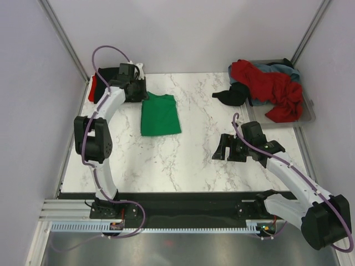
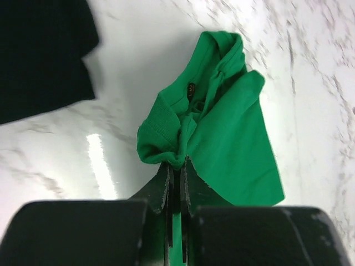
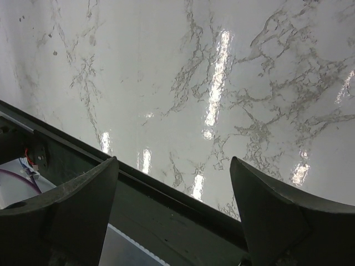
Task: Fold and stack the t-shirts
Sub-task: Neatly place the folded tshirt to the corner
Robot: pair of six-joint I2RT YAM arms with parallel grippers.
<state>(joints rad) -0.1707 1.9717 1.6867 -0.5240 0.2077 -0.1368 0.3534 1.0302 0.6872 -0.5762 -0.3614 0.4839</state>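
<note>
The glossy, white marble-patterned tabletop (image 1: 183, 166) sits between pale lilac walls (image 1: 28, 83). The left hand (image 2: 176, 166) pinches the green t-shirt (image 2: 233, 144). The right hand (image 3: 172, 166) hangs spread above the tabletop.

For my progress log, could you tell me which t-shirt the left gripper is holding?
The bright green t-shirt, pinched near its collar by the left gripper; no gripper touches the others.
</note>
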